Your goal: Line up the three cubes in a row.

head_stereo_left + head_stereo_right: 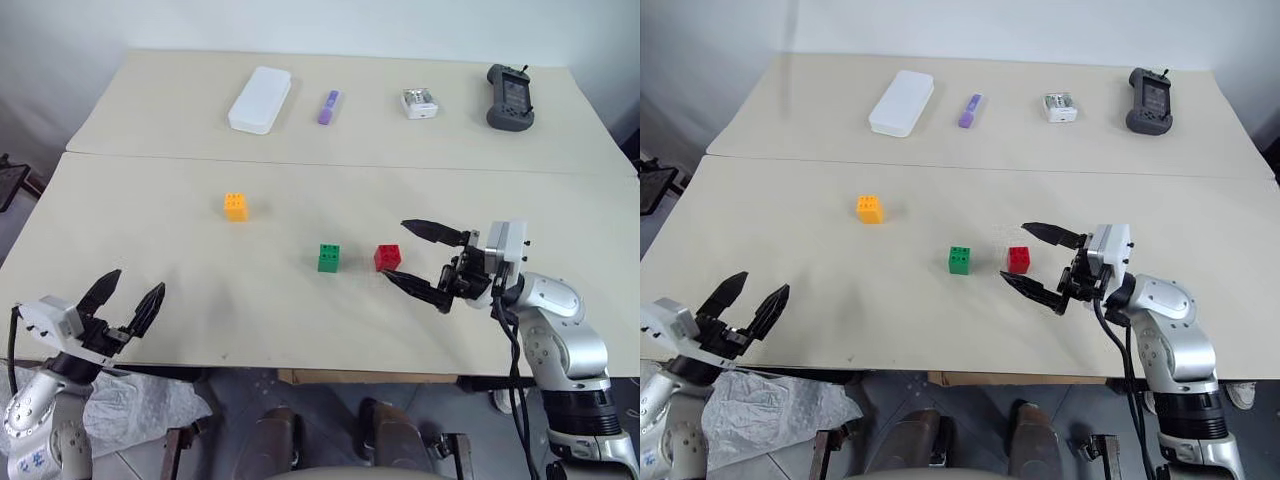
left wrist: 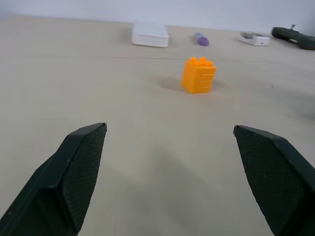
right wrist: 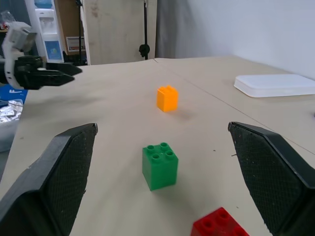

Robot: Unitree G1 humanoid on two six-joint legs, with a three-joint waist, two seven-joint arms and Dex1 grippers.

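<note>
So the small green studded plastic cube (image 1: 328, 258) sits about mid-table on the beige tabletop (image 1: 180, 220), and I'll place everything off that; the little red studded plastic cube (image 1: 387, 257) is just to its right, close but not touching; the yellow-orange studded plastic cube (image 1: 236, 206) is off to its left and farther back, well apart (so no straight row right now). The right gripper (image 1: 420, 260) hovers just right of the red cube, pointing toward it and the green one, black fingers spread wide, nothing between them; the left gripper (image 1: 125, 295) is way off to the green cube's left at the near table edge, also wide open and empty. Far behind the green cube: a white rectangular plastic box (image 1: 260, 99), a short purple marker-like stick (image 1: 328, 107), a small white device (image 1: 420, 104), a dark grey handheld unit (image 1: 510, 97).
</note>
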